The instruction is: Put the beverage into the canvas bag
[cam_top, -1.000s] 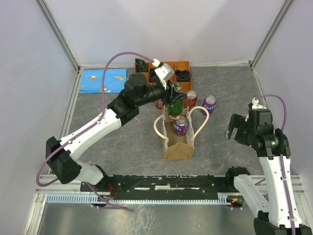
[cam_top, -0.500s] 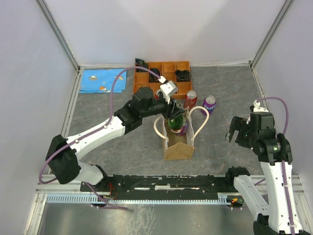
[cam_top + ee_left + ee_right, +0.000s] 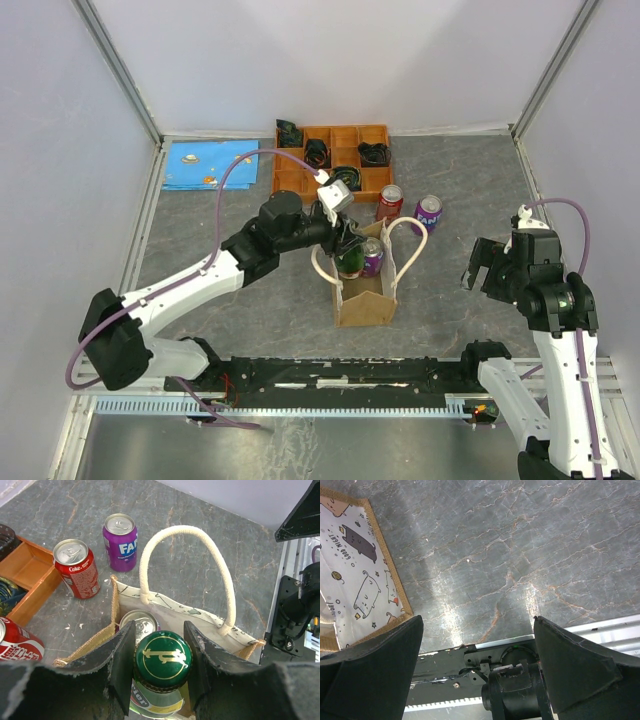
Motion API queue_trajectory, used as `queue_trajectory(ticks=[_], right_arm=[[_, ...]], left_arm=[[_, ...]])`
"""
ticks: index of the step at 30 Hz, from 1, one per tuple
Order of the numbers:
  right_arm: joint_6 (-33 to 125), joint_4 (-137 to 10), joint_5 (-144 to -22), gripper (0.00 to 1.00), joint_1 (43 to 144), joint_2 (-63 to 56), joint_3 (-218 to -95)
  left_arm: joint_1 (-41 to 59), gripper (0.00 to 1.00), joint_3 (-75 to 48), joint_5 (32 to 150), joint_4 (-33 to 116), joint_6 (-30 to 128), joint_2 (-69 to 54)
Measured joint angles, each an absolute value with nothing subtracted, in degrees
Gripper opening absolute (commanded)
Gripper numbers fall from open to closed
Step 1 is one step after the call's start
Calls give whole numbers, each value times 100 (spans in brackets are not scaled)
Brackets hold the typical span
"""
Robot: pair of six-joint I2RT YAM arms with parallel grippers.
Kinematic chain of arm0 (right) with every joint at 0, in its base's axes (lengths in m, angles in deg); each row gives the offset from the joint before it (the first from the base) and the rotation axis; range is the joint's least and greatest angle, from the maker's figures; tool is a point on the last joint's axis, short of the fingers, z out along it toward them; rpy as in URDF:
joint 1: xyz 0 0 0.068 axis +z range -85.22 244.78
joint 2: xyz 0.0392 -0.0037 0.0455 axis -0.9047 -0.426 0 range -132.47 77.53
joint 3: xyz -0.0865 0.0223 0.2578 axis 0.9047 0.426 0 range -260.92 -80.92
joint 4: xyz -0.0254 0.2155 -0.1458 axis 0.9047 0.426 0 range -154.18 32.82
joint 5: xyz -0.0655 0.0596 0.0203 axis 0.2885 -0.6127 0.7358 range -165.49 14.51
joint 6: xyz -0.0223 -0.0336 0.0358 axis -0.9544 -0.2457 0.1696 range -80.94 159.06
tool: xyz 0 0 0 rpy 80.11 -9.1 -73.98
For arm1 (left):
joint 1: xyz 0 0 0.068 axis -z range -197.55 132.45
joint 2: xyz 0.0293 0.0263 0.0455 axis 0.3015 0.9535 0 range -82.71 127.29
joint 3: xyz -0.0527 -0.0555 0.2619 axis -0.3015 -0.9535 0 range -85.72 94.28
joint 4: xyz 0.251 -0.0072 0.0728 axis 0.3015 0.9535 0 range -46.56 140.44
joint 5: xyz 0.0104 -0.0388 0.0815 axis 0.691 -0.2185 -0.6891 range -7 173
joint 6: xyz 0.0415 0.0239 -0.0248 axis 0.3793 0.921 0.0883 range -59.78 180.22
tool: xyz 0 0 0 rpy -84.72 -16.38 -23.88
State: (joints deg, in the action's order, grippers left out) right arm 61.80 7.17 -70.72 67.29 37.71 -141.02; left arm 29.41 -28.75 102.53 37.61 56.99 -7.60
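Note:
My left gripper is shut on the neck of a green glass bottle with a green-and-gold cap. It holds the bottle upright inside the open top of the tan canvas bag. The bag has cream loop handles. A purple can stands in the bag beside the bottle; its silver top shows in the left wrist view. My right gripper is open and empty, low at the right, above bare table.
A red Coke can and a purple Fanta can stand behind the bag. Another red can lies at the left. An orange compartment tray sits at the back. A blue cloth lies at the back left.
My left gripper has lowered the green bottle from above the back of the bag down into the bag's opening. The right arm has barely moved.

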Motion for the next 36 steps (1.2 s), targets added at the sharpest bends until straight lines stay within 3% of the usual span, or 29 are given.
queue_trajectory(ticks=[36], right_arm=[[6178, 724, -7054, 99, 6729, 3693, -14003]], left_arm=[[2952, 3, -3749, 9654, 2658, 6619, -56]])
